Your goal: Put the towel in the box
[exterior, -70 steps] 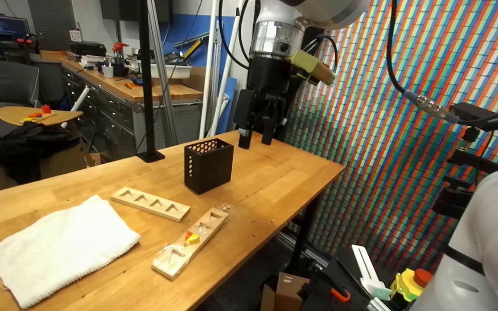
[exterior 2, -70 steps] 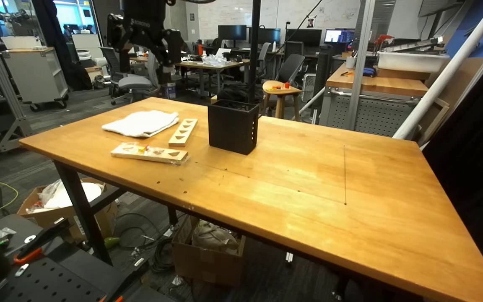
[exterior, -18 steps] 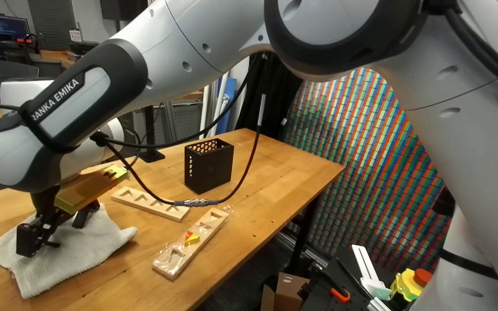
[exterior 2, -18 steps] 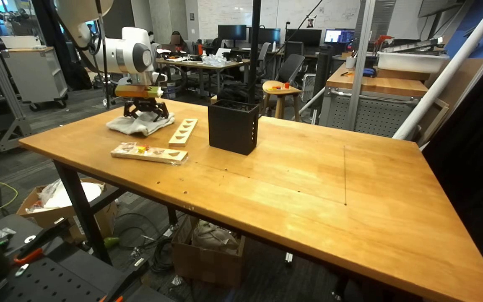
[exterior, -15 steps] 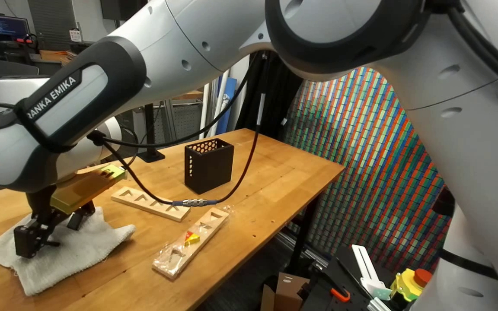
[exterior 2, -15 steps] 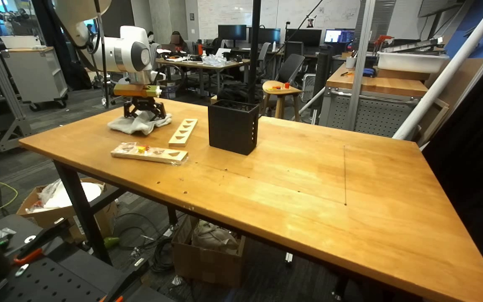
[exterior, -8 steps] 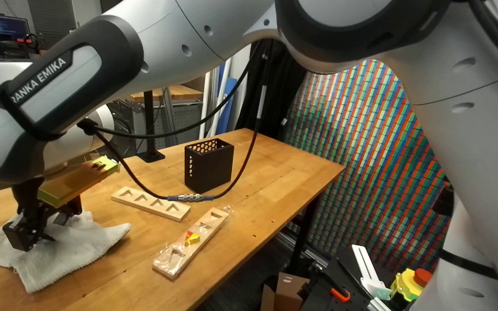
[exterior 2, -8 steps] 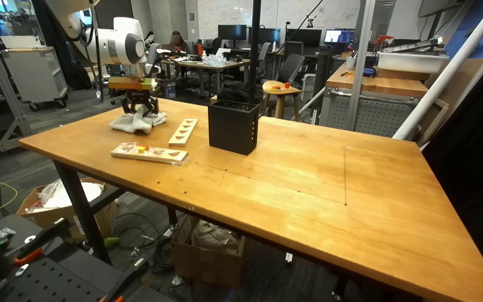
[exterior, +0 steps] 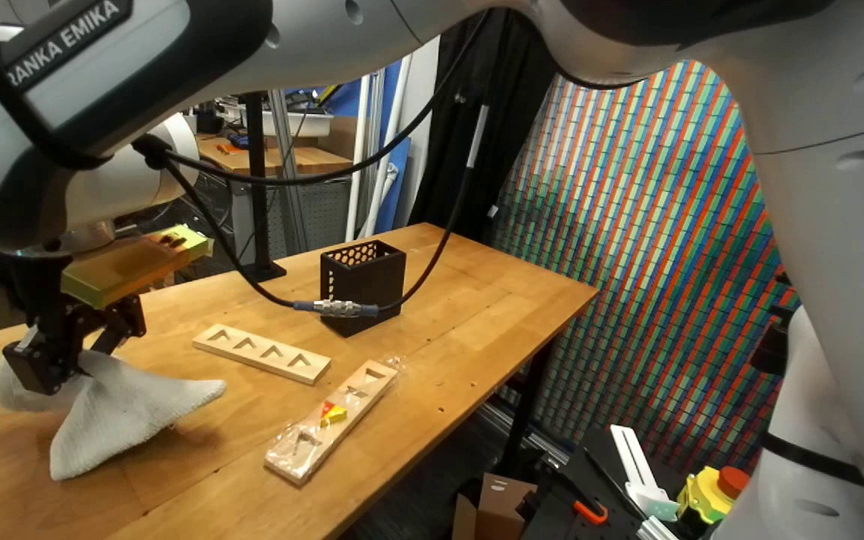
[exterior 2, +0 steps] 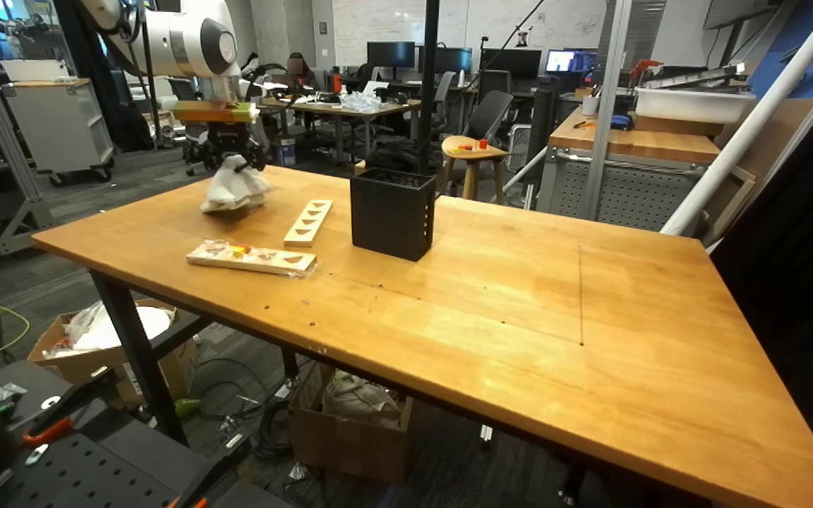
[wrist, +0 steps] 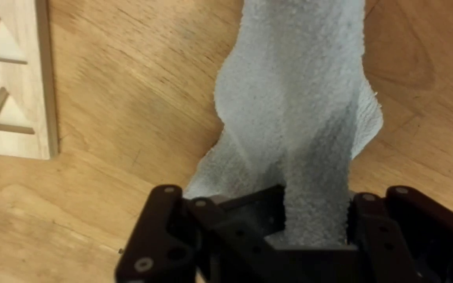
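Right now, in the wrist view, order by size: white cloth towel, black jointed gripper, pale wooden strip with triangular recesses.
Largest: towel and gripper, too close to rank, with the gripper nearer the viewpoint.
Smallest: wooden strip, partly cropped.

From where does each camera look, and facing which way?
An exterior view: raised beside the arm, which crosses its top; looks over the table at the black box.
An exterior view: raised beyond the table's long edge, facing the whiteboard; arm and gripper upper left.
Wrist view: by the gripper, facing down at the towel; fingers at the bottom.
Both exterior views share table, black box and towel.
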